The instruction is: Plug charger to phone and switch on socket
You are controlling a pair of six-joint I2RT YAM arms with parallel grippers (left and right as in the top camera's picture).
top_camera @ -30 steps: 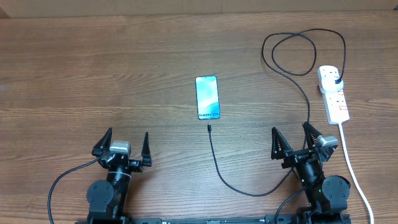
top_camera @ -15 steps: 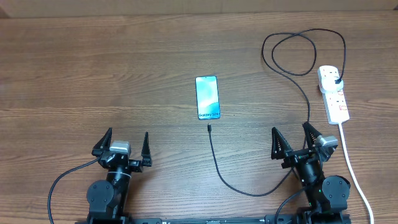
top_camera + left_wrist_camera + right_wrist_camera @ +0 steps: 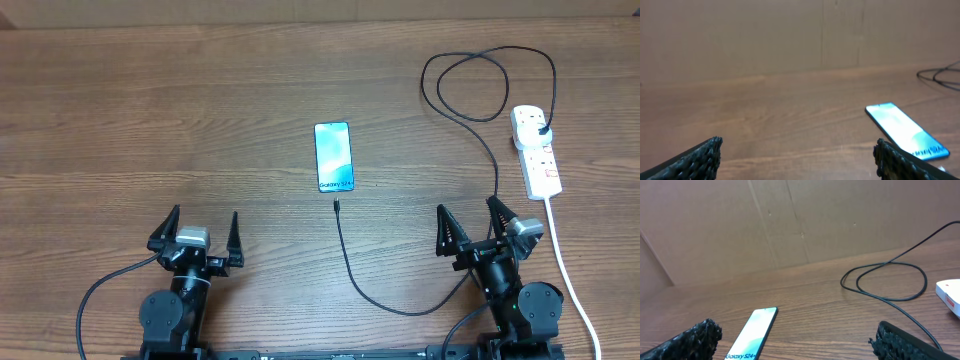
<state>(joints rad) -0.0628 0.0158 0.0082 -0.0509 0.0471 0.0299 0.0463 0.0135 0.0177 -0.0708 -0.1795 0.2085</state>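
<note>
We see left gripper (image 3: 205, 214), right gripper (image 3: 467, 207) jaws wide, empty. Risk: thin charger tip (image 3: 338, 206), at 6 o'clock of phone (image 3: 333, 157), twists when pinched.

A wooden table (image 3: 150, 100) fills nearly the whole overhead view. It is mid-brown, with fine grain running left to right and a few darker streaks. In the wrist views a plain tan cardboard wall (image 3: 840, 220) stands across the upper half of the frame and meets the tabletop at its far edge. Straight creases cross it — upright ones right of centre in the left wrist view, slanted ones in the upper left of the right wrist view. From overhead the cardboard wall shows only as a thin pale strip along the top edge. The light is soft and even, leaving a dull sheen on the wood.
</note>
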